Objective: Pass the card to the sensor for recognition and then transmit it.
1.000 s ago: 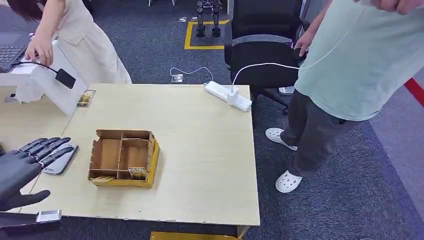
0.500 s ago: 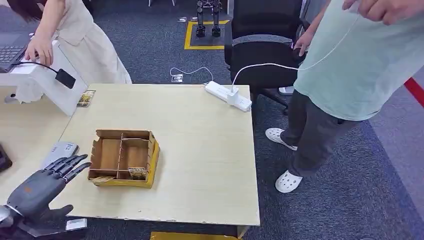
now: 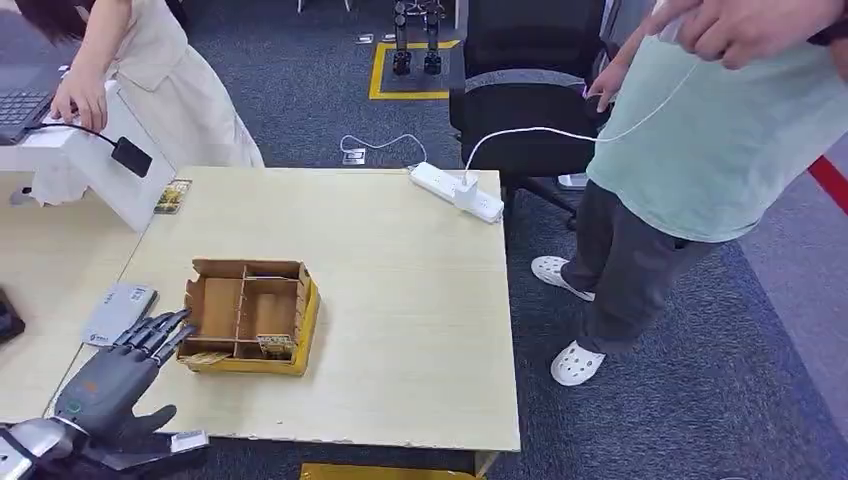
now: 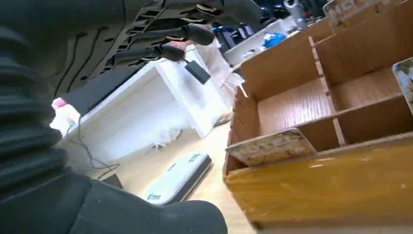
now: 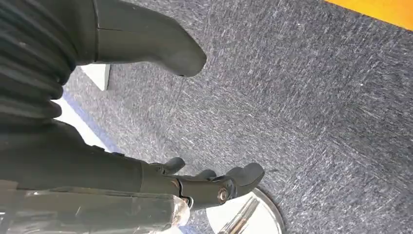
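Note:
A brown cardboard box (image 3: 247,315) with several compartments stands on the pale table (image 3: 400,330). Cards lie in its near compartments, one (image 3: 273,345) on the right and one (image 3: 205,357) at the near-left corner. My left hand (image 3: 110,385) hovers by that corner with its fingers stretched out and apart, holding nothing. The left wrist view shows the box (image 4: 341,161) close up, a worn card (image 4: 270,146) leaning on a divider, and my left hand (image 4: 97,73) above. The flat grey sensor (image 3: 118,313) lies left of the box. My right hand (image 5: 146,146) hangs over carpet, fingers apart, holding nothing.
A white stand (image 3: 95,165) with a black scanner head (image 3: 130,157) sits far left, under the hand of a person in cream. Another card (image 3: 172,196) lies beside it. A power strip (image 3: 455,192) lies at the far edge. A person in green stands right, holding a white cable.
My left hand has moved from over the grey sensor to the right and nearer, ending at the box's near-left corner. The person on the right has shifted their hands.

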Robot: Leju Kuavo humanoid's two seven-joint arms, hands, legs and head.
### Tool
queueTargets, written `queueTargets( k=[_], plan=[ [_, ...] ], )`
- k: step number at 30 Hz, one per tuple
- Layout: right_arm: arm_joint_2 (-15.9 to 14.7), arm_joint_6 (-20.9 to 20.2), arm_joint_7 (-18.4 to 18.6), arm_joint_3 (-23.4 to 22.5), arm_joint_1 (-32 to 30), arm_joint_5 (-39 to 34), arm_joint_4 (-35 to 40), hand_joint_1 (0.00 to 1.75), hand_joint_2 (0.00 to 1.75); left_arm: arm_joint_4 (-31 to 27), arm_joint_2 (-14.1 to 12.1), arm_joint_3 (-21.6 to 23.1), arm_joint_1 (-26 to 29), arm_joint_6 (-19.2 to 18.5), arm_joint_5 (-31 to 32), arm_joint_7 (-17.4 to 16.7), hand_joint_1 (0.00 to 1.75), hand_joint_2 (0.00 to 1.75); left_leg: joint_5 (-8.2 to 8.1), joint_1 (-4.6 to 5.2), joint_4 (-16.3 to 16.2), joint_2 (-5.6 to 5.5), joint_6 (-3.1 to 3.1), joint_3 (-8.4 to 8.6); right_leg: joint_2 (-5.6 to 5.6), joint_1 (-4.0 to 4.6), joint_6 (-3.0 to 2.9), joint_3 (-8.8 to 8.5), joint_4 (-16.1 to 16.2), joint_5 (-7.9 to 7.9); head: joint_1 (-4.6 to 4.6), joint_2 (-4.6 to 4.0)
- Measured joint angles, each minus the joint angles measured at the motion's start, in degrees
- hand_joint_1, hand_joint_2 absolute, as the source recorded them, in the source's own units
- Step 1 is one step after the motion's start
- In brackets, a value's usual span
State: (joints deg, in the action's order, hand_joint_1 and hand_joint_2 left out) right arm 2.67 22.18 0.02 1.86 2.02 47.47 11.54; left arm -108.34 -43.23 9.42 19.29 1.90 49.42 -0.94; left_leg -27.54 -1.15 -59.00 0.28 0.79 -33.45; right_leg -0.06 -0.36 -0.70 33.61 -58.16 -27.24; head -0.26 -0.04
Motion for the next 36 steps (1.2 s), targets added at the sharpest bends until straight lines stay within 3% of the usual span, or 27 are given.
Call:
queueTargets(
  k=[8, 13, 24, 29, 31, 36],
  plan=[
    [0.2, 0.1, 0.6, -0.5, 0.0, 0.3, 0.0, 0.00, 1.75, 5.1, 7.1, 3.6, -4.8, 1.2, 3.5, -1.6, 0.00, 1.75, 0.00, 0.00, 0.0, 0.03, 0.00, 0.02, 0.01, 0.00, -0.01, 0.01, 0.0, 0.01, -0.02, 0.00],
    [0.2, 0.2, 0.6, -0.5, 0.0, 0.3, 0.0, 0.00, 1.75, 6.3, 8.5, 4.4, -5.5, 1.3, 3.5, -1.6, 0.00, 1.75, 0.00, 0.00, 0.0, 0.03, 0.00, 0.01, 0.02, 0.00, -0.01, 0.02, 0.0, 0.00, -0.04, 0.00],
    [0.2, 0.2, 0.6, -0.7, 0.0, 0.3, 0.0, 0.00, 1.75, 6.6, 9.0, 4.9, -5.5, 1.5, 3.4, -1.6, 0.00, 1.75, 0.00, 0.00, 0.0, 0.03, 0.00, 0.01, 0.02, 0.00, -0.01, 0.03, 0.0, 0.00, -0.04, 0.00],
    [0.2, 0.2, 0.6, -0.9, 0.0, 0.4, 0.0, 0.00, 1.75, 7.4, 11.1, 5.0, -6.3, 3.7, 6.2, -2.8, 0.00, 1.75, 0.00, 0.00, 0.0, 0.02, 0.00, 0.02, 0.02, 0.00, -0.01, 0.03, 0.0, 0.01, -0.02, 0.00],
    [0.5, 0.3, 0.6, -1.4, -0.1, 0.9, 0.0, 0.00, 1.75, 9.0, 14.5, 4.5, -8.3, 6.9, 13.9, -6.0, 0.00, 1.75, 0.00, 0.00, 0.0, 0.03, 0.00, 0.02, 0.01, 0.00, -0.01, 0.02, 0.0, 0.01, -0.02, 0.00],
    [0.7, 0.4, 0.6, -1.9, -0.1, 1.0, 0.0, 0.00, 1.75, 9.8, 16.3, 3.7, -8.8, 7.2, 14.4, -6.0, 0.00, 1.75, 0.00, 0.00, 0.0, 0.03, 0.00, 0.02, 0.02, 0.00, -0.01, 0.04, 0.0, 0.01, 0.00, 0.00]
  ],
)
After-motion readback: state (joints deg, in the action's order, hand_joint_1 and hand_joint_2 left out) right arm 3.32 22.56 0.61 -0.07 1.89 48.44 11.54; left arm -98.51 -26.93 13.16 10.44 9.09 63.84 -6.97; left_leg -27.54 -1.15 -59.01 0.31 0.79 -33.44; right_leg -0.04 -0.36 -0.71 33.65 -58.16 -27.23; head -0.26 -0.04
